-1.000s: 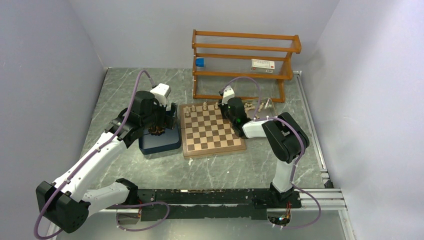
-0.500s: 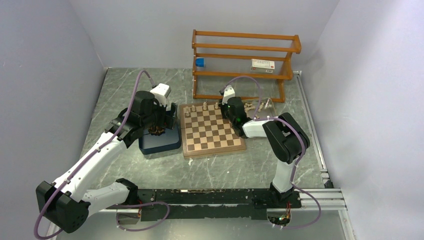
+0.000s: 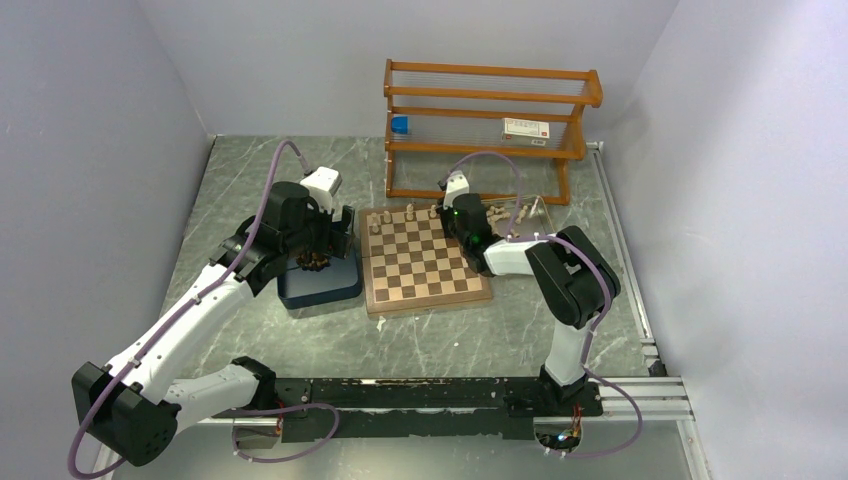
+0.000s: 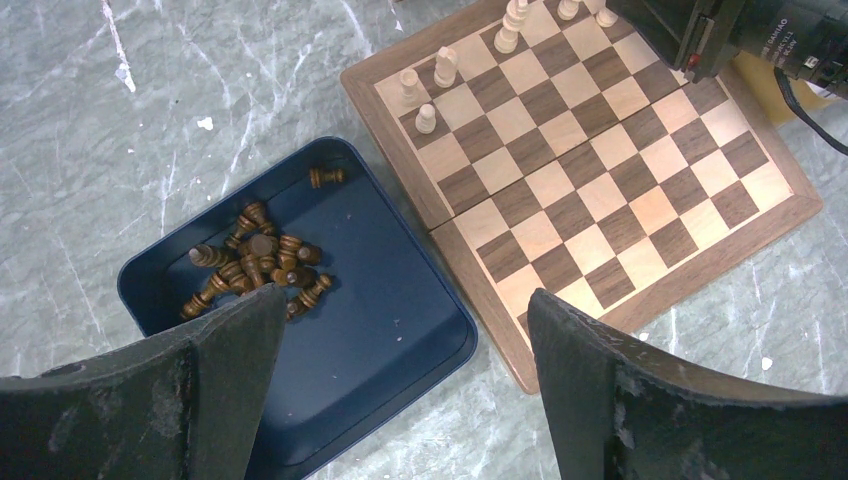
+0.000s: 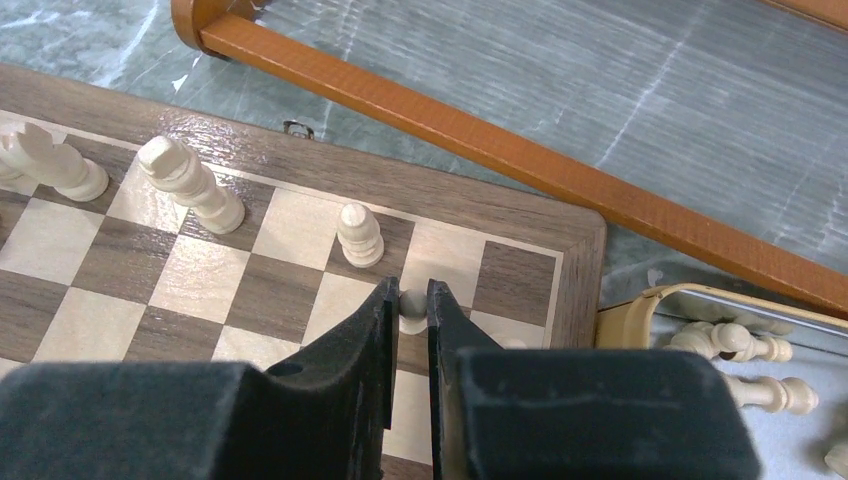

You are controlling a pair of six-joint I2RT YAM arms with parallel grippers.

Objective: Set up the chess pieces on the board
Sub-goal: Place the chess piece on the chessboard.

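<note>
The board [image 3: 425,262] sits mid-frame in the top view, with the tray [image 4: 385,235] just beside its left edge. My left gripper [image 4: 405,305] hangs spread wide above the tray's dark pieces [image 4: 255,262]. My right gripper [image 5: 408,292] is clamped on a cream piece [image 5: 413,303] near the board's upper-right corner.

Bright even diffuse light, faint soft shadows, mild sheen on the board [image 5: 300,165], overhead view slightly soft
</note>
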